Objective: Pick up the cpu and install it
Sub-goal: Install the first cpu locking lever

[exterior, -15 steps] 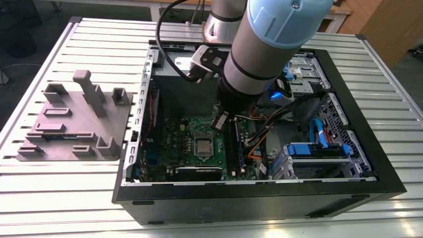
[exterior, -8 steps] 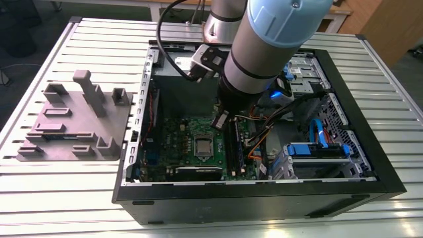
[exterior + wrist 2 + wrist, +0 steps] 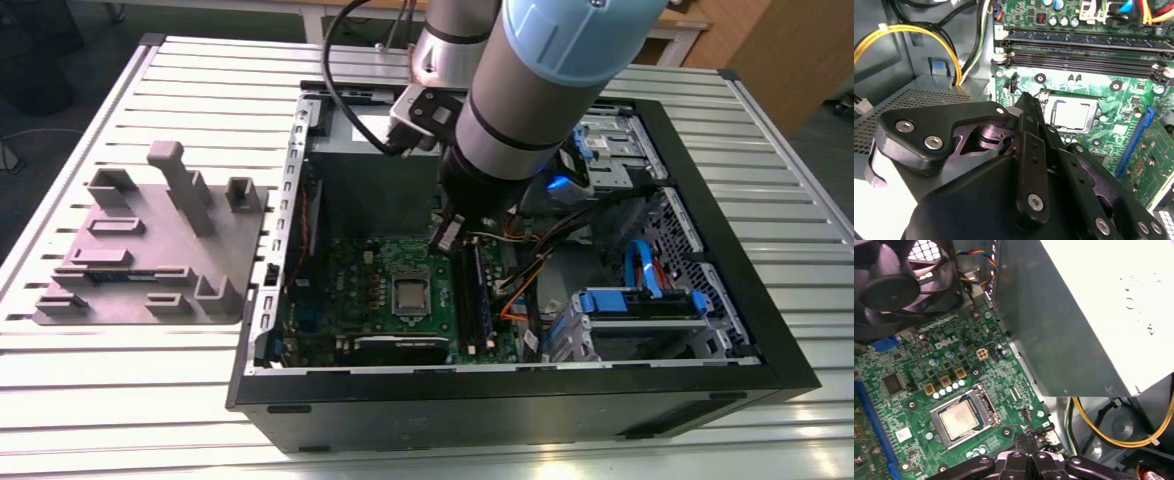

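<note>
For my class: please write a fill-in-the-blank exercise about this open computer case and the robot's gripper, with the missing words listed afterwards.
1. The cpu lies in its ___ on the green motherboard.
2. The gripper is beside the cpu, not touching it, with its fingers ___.
3. The grey fixture lies on the table at the exterior view's ___ of the computer case.

Missing words: socket; shut; left.
</note>
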Controlling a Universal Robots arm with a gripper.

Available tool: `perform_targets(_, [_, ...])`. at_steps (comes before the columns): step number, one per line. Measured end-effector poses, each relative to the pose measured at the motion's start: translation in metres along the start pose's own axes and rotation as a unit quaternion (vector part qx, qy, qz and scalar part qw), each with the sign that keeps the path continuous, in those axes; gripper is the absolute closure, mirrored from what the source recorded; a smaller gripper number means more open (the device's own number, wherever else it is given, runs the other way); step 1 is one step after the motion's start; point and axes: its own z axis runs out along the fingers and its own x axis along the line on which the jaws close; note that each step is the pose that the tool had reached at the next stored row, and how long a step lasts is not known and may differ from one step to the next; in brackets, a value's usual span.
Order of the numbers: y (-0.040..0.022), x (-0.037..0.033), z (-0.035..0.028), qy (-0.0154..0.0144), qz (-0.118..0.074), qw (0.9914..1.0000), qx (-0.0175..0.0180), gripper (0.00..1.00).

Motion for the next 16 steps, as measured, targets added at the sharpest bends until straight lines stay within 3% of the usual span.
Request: perform_targets(16, [0.0034, -0.0124, 0.0085, 0.0, 0.0, 1.0, 0.0, 0.9])
